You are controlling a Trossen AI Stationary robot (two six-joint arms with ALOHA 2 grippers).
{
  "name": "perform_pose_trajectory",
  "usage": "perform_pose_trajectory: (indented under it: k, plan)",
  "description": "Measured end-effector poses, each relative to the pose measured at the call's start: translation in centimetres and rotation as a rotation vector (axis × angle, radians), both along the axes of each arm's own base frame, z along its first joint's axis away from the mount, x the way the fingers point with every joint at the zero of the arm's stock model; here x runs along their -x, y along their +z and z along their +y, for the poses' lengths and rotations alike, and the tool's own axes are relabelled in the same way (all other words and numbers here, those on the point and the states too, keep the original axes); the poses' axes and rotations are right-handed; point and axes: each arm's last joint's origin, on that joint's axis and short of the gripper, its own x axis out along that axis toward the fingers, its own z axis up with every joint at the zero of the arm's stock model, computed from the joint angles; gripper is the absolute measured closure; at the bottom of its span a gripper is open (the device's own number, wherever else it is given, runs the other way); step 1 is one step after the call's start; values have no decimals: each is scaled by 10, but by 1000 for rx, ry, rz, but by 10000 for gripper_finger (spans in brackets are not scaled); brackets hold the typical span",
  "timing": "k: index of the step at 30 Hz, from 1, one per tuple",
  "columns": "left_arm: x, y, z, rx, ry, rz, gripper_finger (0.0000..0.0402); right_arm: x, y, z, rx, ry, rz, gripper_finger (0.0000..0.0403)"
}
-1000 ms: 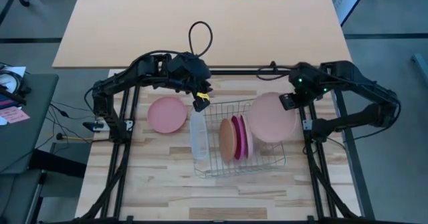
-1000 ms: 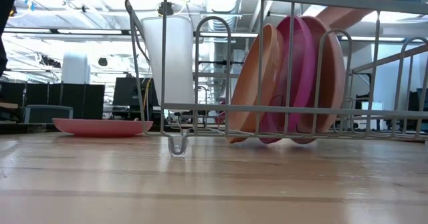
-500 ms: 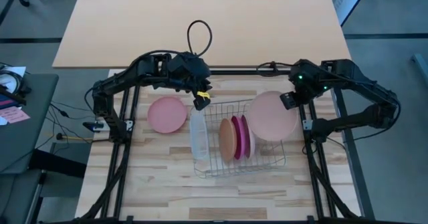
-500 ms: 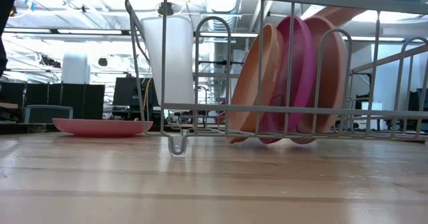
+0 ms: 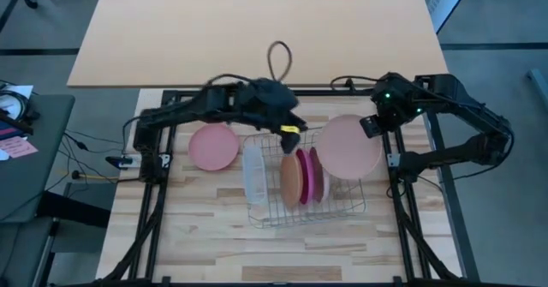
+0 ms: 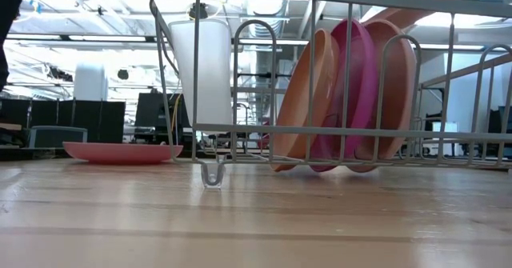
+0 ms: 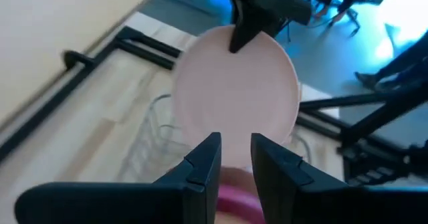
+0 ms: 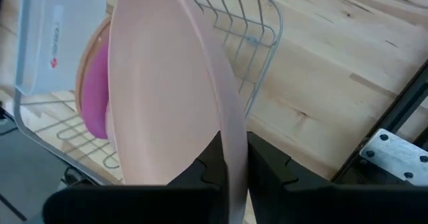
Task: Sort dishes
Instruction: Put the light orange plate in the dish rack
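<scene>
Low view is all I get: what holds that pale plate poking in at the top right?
Observer: The right end effector is shut on the pale plate, pinching its rim, above the right end of the rack.
Operator: And is the other arm doing anything?
Observer: The left end effector hangs over the rack's far side, empty, jaws slightly apart, facing that plate.
</scene>
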Motion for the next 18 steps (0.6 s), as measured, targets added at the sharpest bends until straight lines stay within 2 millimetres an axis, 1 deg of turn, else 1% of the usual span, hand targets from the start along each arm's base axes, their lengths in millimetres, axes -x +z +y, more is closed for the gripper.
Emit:
perform_pose_trajectory:
  k: [4,8,12,15,18]
  plan:
    - [-30,-20,-5,81,-4,-9,324,2,6,0,13,2,-26,356]
    - [-50,-36,-13,121,-8,-7,324,3,8,0,16,1,-33,356]
    - [-60,-43,-19,147,-5,-22,324,2,8,0,30,25,-29,356]
    - [-61,-45,-20,157,-2,-15,324,2,8,0,50,61,-25,356]
    - [-65,-51,-20,188,17,3,324,4,9,0,66,93,-29,356]
